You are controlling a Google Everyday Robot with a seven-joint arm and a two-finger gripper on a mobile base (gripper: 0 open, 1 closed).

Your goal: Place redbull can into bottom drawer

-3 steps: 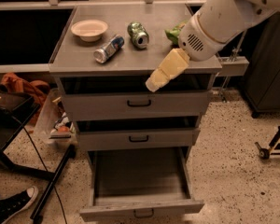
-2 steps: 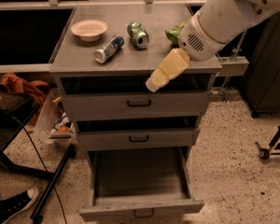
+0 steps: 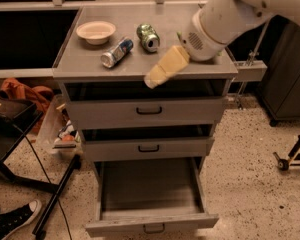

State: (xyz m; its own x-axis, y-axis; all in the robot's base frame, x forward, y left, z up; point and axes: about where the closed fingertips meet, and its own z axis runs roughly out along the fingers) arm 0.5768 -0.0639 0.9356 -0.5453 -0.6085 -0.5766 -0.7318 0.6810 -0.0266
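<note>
**Q:** Why is the bottom drawer [image 3: 150, 189] pulled out towards the viewer?

**A:** It is ready to receive the redbull can [image 3: 116, 52]. The can lies on its side on the tabletop [image 3: 135, 14], left of the green can [image 3: 148, 37] and close to the bowl [image 3: 96, 31].

**Q:** And the hand [image 3: 155, 78]?

**A:** It hangs over the tabletop's near edge, right of the redbull can and apart from it (whether spread or pressed together cannot be told). The step in hand appears to be the reach.

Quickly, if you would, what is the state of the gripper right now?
Gripper: cannot be told whether open or closed; it is above the front edge of the cabinet top, apart from the redbull can lying there.
</note>
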